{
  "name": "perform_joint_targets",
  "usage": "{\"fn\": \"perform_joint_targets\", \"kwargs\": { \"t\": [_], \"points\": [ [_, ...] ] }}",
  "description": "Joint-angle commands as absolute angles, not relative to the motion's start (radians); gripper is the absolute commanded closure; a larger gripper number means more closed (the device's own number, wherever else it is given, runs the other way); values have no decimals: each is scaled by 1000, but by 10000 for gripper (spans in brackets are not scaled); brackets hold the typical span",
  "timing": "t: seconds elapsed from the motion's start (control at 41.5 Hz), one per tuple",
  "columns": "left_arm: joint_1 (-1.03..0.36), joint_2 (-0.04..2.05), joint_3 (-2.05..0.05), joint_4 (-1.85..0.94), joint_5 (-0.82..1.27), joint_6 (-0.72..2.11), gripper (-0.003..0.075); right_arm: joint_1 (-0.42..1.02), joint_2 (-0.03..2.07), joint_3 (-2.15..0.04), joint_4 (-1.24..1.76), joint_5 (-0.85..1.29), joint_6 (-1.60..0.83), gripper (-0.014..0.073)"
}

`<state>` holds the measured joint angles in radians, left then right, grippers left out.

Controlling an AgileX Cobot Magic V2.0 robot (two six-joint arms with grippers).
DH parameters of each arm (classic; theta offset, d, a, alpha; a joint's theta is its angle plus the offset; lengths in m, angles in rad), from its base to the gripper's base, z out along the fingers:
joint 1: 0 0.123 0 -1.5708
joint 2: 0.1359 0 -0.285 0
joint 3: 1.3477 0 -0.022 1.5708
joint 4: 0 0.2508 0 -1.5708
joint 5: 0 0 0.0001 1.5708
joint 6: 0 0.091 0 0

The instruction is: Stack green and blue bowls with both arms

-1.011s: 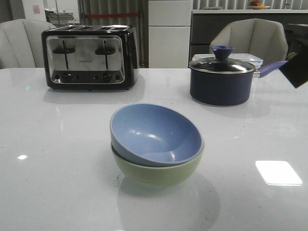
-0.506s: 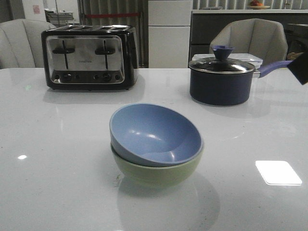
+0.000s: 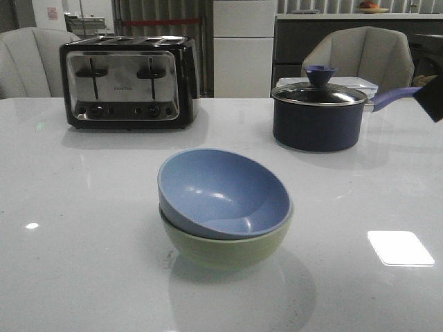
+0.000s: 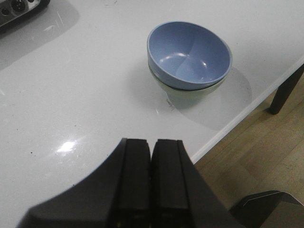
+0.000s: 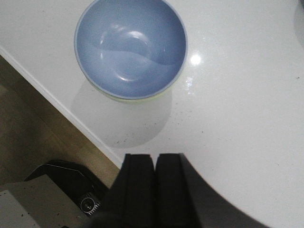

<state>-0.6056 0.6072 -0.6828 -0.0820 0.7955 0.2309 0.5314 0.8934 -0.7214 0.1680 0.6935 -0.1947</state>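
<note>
The blue bowl [image 3: 223,191] sits tilted inside the green bowl [image 3: 225,247] at the table's front middle. The pair also shows in the left wrist view, blue bowl [image 4: 189,53] over green bowl [image 4: 190,96], and in the right wrist view, blue bowl [image 5: 130,45] with a sliver of green bowl [image 5: 142,99] under it. My left gripper [image 4: 152,145] is shut and empty, held above the table away from the bowls. My right gripper [image 5: 156,159] is shut and empty, also clear of the bowls; a black piece of that arm [image 3: 432,97] shows at the front view's right edge.
A black and chrome toaster [image 3: 129,81] stands at the back left. A dark navy lidded saucepan [image 3: 320,114] with a blue handle stands at the back right. Chairs stand behind the white table [image 3: 83,228]. The table's front edge and wooden floor [image 4: 256,152] show in both wrist views.
The right arm's black part at the front view's right edge shows a little less, as the right gripper has closed. The bowls have not moved.
</note>
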Motion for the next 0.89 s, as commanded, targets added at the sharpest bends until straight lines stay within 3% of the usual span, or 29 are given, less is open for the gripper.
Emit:
{"fn": "perform_joint_targets", "kwargs": {
  "t": [0.0, 0.217, 0.602, 0.867],
  "points": [
    [-612, 608, -709, -92, 719, 229, 627, 533, 885, -750, 167, 644, -206, 537],
    [-595, 559, -694, -94, 697, 229, 627, 533, 885, -750, 167, 643, -206, 537],
    [-198, 177, -331, -197, 220, 229, 627, 533, 885, -750, 167, 644, -206, 537],
    [-110, 18, -128, -185, 74, 206, 627, 533, 885, -750, 167, 644, -206, 537]
  ]
}}
